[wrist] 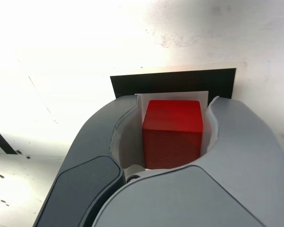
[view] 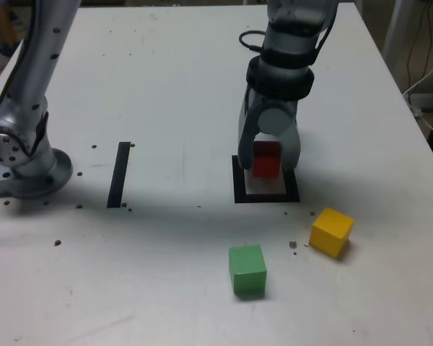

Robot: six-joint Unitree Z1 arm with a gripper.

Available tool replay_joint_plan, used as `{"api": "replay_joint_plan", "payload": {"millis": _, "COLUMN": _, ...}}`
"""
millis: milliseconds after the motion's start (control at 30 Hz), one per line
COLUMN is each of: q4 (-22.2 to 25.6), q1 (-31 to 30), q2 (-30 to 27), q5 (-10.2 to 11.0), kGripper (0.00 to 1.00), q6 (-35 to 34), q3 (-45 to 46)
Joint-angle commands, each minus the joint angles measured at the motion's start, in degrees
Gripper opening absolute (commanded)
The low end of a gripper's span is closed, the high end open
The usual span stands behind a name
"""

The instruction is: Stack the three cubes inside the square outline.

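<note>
The red cube sits between the fingers of my gripper, right over the pale centre of the square outline. In the wrist view the red cube sits between the open grey jaws, with a gap at its sides, with the square outline just beyond it. I cannot tell whether the cube touches the table. The green cube and the yellow cube lie loose on the table in front of the outline, the yellow one toward the exterior view's right.
A straight black strip lies on the white table to the exterior view's left of the outline. The arm's grey base stands at the left edge. Cables hang off the table's right side.
</note>
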Motion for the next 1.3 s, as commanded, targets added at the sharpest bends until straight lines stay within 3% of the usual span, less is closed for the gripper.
{"api": "replay_joint_plan", "payload": {"millis": 0, "q4": -0.7, "q1": -0.1, "q2": -0.3, "q5": -0.2, "kGripper": 0.91, "q6": -0.1, "q3": 0.5}}
{"api": "replay_joint_plan", "payload": {"millis": 67, "q4": -1.1, "q1": -0.1, "q2": -0.3, "q5": -0.4, "kGripper": 0.99, "q6": -0.1, "q3": 0.8}}
{"api": "replay_joint_plan", "payload": {"millis": 400, "q4": -1.2, "q1": -0.2, "q2": -1.7, "q5": 0.3, "kGripper": 1.00, "q6": -0.3, "q3": 1.9}}
{"api": "replay_joint_plan", "payload": {"millis": 667, "q4": 2.5, "q1": -1.2, "q2": -6.9, "q5": 5.8, "kGripper": 1.00, "q6": -3.9, "q3": 2.2}}
{"api": "replay_joint_plan", "payload": {"millis": 867, "q4": 9.5, "q1": -5.1, "q2": -5.8, "q5": 9.3, "kGripper": 1.00, "q6": -2.3, "q3": -7.3}}
{"api": "replay_joint_plan", "payload": {"millis": 1000, "q4": 12.3, "q1": -7.7, "q2": -2.8, "q5": 9.2, "kGripper": 1.00, "q6": 1.7, "q3": -13.6}}
{"api": "replay_joint_plan", "payload": {"millis": 1267, "q4": 13.6, "q1": -12.9, "q2": 1.9, "q5": 8.5, "kGripper": 1.00, "q6": 7.6, "q3": -21.3}}
